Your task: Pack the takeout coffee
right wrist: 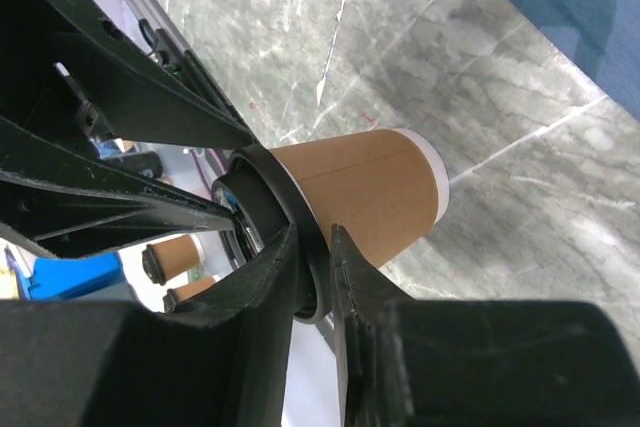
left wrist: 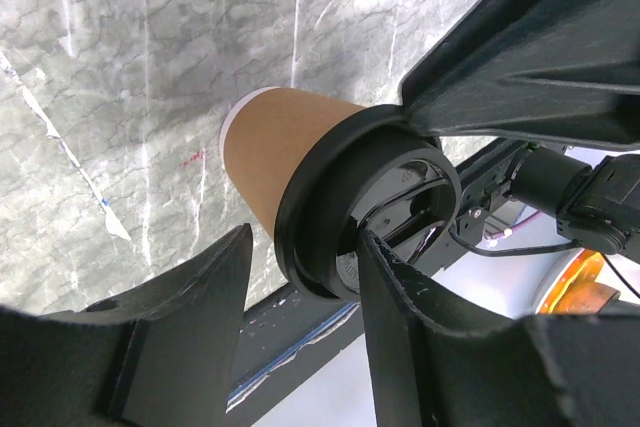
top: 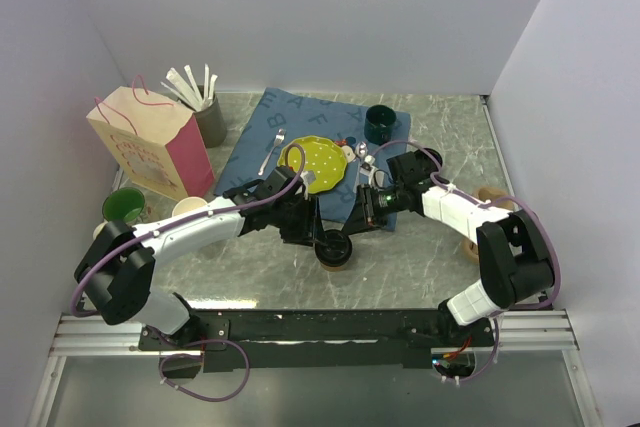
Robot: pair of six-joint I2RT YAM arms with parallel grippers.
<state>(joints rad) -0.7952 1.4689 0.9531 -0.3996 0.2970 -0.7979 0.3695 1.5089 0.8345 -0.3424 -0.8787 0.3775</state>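
Two grippers: both meet at the takeout coffee (top: 333, 247), near the front of the table (top: 250, 277); whether it stands on the table or hangs just above it cannot be told.
Right gripper (right wrist: 312, 239): fingers nearly together, pinching the rim of the black lid (left wrist: 318, 197).
Left gripper (left wrist: 303, 252): fingers apart, either side of the lid's edge, gripping it.
Step in hand: probably a pass to the left arm, since the paper bag (top: 150, 142) stands far left.
Doing it well: the left fingers should keep a gentle hold on the lid's edge before the right lets go, with the cup kept upright.
Risk: a rim pinch may pop the lid.
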